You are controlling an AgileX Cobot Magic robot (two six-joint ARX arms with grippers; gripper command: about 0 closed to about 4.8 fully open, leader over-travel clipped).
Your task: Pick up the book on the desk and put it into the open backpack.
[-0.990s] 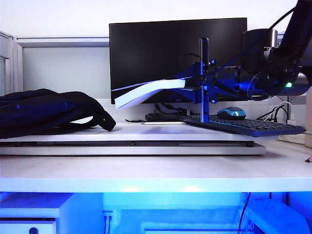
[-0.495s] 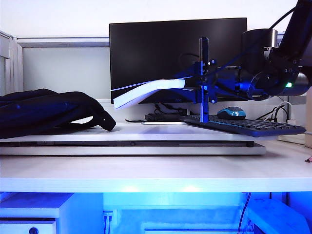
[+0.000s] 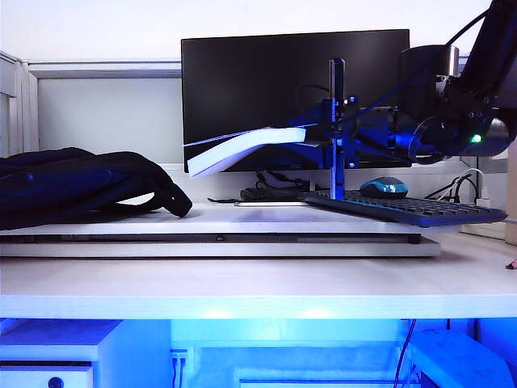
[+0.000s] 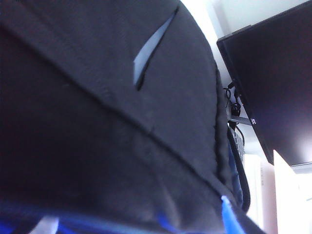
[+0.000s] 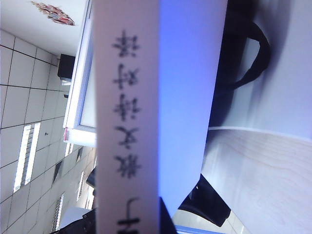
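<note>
Bright even room light, blue glow under the broad white desk (image 3: 242,287), large black flat monitor screen (image 3: 266,89) dark, soft black fabric backpack (image 4: 97,122) dim and blurred close up, pale paperback book spine (image 5: 126,122) soft-focused, blue-tinged.

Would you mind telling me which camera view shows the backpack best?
The exterior view: the backpack lies flat on the desk's left side, its outline visible. The left wrist view shows close-up dark fabric filling most of the frame. The right wrist view shows just a black strap loop behind the book.
</note>
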